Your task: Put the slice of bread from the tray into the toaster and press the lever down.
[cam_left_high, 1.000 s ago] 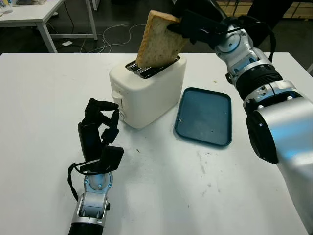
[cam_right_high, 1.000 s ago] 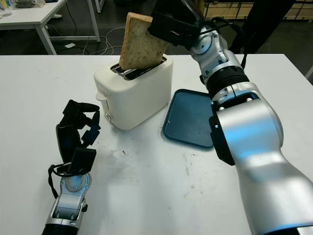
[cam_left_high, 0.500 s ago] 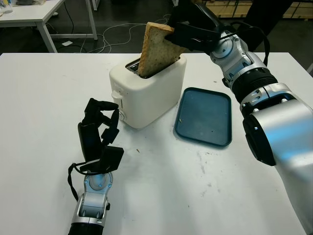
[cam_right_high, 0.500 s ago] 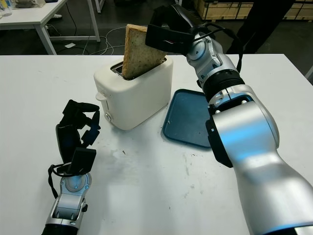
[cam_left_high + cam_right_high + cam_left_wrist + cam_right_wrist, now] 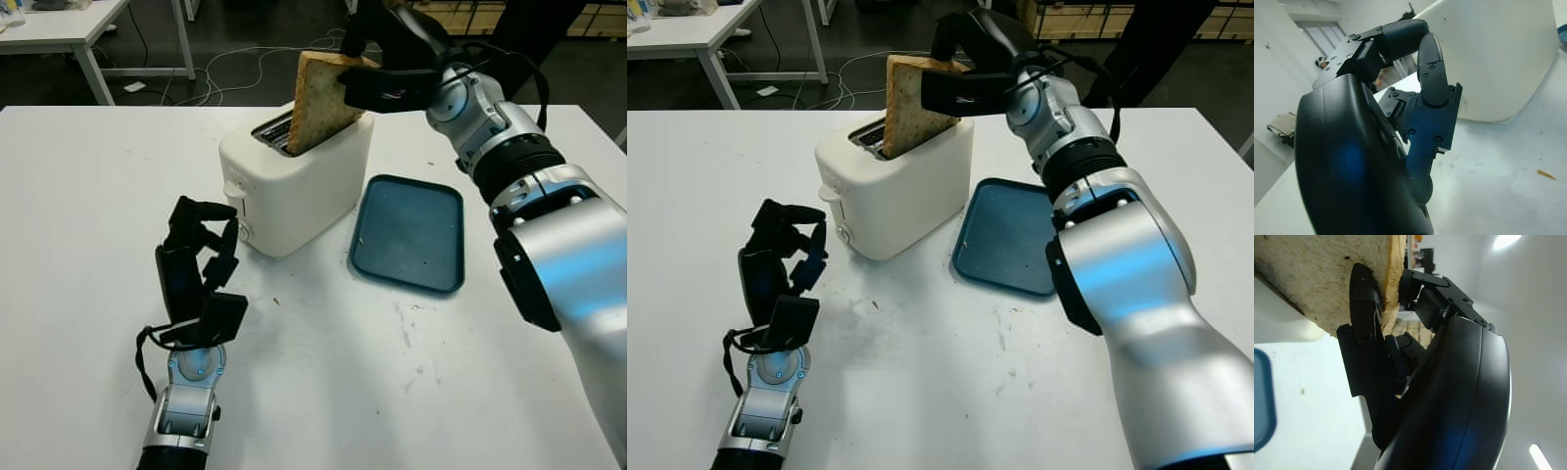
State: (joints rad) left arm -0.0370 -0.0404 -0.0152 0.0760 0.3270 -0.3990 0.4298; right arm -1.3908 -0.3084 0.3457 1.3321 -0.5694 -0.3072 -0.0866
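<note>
A white toaster (image 5: 294,181) stands mid-table with two slots on top. The slice of bread (image 5: 318,101) stands tilted with its lower end inside a slot and most of it sticking up. My right hand (image 5: 377,78) is shut on the bread's upper edge, reaching over the toaster from the right; the bread (image 5: 1327,279) is pinched between its fingers (image 5: 1364,323). The dark blue tray (image 5: 409,232) lies to the right of the toaster with nothing on it. My left hand (image 5: 199,269) is curled, holding nothing, just in front of the toaster's left end, near its lever (image 5: 233,189).
The white table (image 5: 88,196) reaches to all sides, with small crumbs near the tray. Beyond its far edge are another table (image 5: 88,29), cables on the floor and a dark figure at the upper right.
The right hand has turned the bread edge-on to the slot and lowered it, so it sits deeper in the toaster. The left hand has not moved.
</note>
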